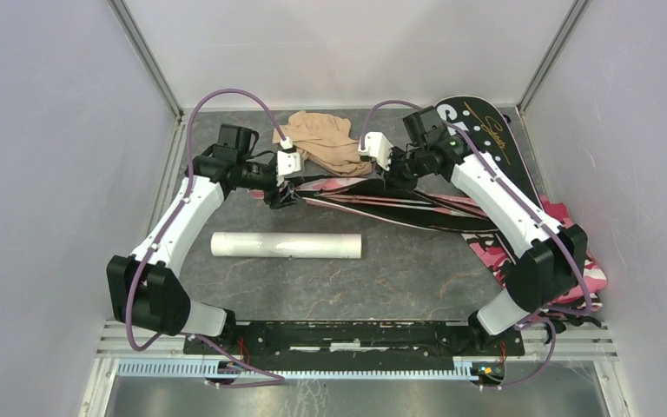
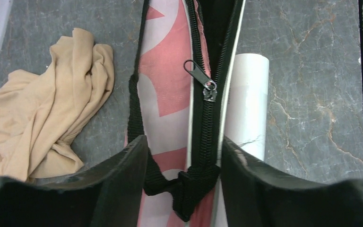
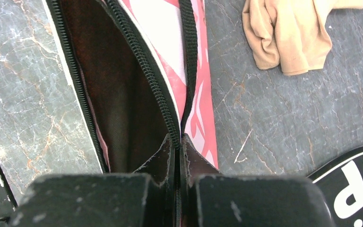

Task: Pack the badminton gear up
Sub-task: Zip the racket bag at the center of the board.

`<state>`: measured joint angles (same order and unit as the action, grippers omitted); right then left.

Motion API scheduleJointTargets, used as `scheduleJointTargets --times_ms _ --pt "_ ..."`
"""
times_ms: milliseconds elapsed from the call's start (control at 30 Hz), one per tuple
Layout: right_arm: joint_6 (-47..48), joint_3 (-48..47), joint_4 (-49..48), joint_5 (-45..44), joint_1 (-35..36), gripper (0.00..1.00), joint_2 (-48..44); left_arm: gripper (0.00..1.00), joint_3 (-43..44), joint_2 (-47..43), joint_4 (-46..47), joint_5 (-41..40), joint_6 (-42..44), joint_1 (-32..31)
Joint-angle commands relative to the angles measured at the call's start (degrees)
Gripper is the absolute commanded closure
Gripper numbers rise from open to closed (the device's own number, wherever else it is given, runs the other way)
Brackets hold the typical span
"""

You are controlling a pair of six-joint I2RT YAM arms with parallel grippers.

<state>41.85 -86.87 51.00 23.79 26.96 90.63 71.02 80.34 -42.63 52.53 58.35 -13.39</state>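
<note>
The cover [image 2: 165, 85] looks limp and light, just floppy fabric. The right gripper [image 3: 178, 142] is clamped on its zip edge. The left gripper [image 2: 184, 146] is spread apart and holds nothing — the cover's end lies between its fingers, with the zip pull [image 2: 196, 71] just ahead — the likeliest handle.

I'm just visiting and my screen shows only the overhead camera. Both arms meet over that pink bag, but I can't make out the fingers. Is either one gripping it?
Observer: Yes. The right fingers are pinched shut on the zipper edge of the pink cover.
Visitor: And the left ones?
Observer: The left fingers stand open, one on each side of the cover's end, not closed on it.
Visitor: Is the bag zipped up?
Observer: Only partly. The zipper slider sits a little way in from the left end. Beyond it the teeth are parted, and the right wrist view looks into a dark opening.
</note>
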Motion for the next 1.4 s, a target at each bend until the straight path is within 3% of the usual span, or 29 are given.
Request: scheduleJointTargets --times_ms 0,267,500,533,800,967,1100,1367 --pt "4.3 -4.0 1.7 7.6 -0.7 1.00 -0.7 0.42 2.5 0.4 -1.6 -0.9 1.5 -0.2" --pt "7.9 -6.4 6.6 9.0 -1.1 1.00 2.2 0.56 2.3 -0.5 -1.6 -1.3 2.7 -0.2" --pt "9.8 -6.8 9.6 8.0 -1.8 0.94 4.5 0.96 2.6 -2.4 -1.6 -0.8 3.9 -0.2" --pt "9.8 -7.0 10.0 7.7 -1.9 0.92 4.8 0.98 2.7 -2.6 -1.5 -0.6 4.0 -0.2" --pt "3.9 -14.3 13.5 11.4 -2.3 0.50 7.3 0.98 2.2 -4.9 -0.9 0.7 4.4 -0.2" --pt "3.9 -16.7 14.7 15.1 -2.3 0.45 7.5 0.98 1.4 -5.6 0.2 2.1 4.9 -0.1" --pt "-1.1 -17.4 11.4 20.2 -2.3 0.42 7.4 0.98 -1.4 -6.9 0.7 4.4 10.2 -0.1" --pt "-23.8 -10.2 -13.5 35.0 -0.8 0.43 5.5 0.98 -7.1 -10.7 8.9 6.2 10.4 -0.2"
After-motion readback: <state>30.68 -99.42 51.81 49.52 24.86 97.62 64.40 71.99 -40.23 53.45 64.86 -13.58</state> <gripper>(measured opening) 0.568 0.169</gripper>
